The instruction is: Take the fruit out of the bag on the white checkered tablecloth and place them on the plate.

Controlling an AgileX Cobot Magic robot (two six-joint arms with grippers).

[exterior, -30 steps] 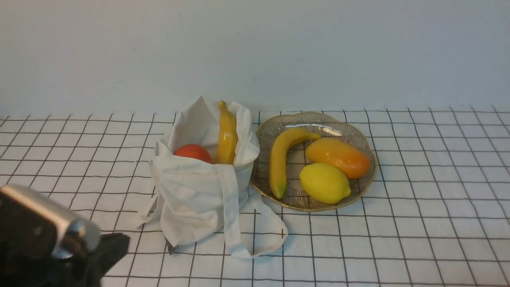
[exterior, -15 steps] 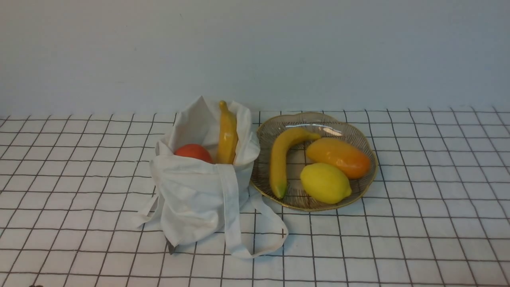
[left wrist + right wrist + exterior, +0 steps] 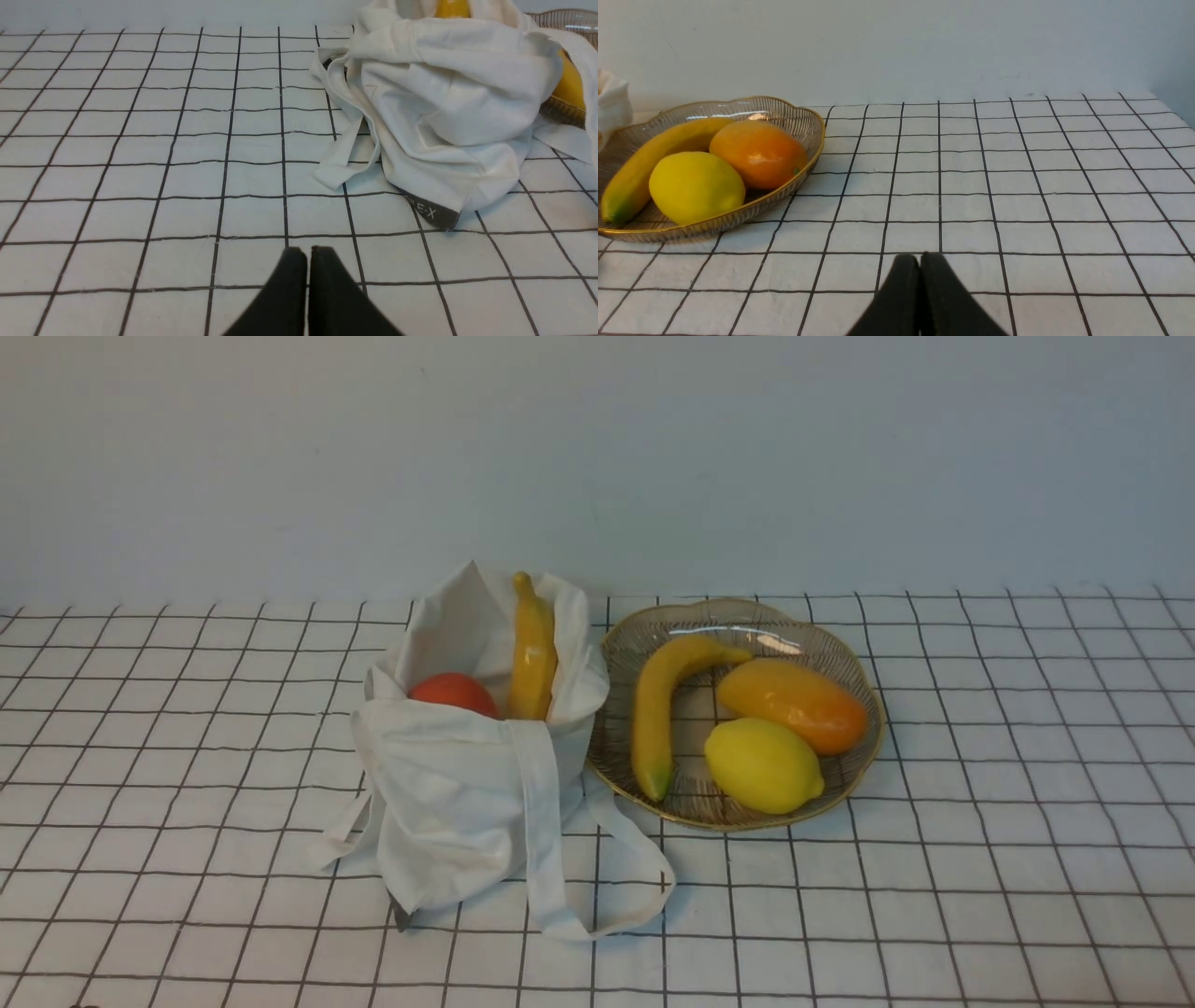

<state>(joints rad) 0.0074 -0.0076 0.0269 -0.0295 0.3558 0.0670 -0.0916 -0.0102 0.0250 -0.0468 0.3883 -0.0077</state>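
You see that the left arm has left the front view's near-left corner since a second ago. Both the left gripper (image 3: 307, 254) and the right gripper (image 3: 920, 261) sit pinched together, empty. The bag (image 3: 467, 775), mid-bench on the white checkered tablecloth (image 3: 980, 859), carries a grey tag with partly legible lettering ending "E·X". In it the stubby banana (image 3: 532, 653) stands upright beside the red-orange fruit (image 3: 453, 693). The lemon (image 3: 763, 765) lies on the plate (image 3: 840, 793), just right of the bag.
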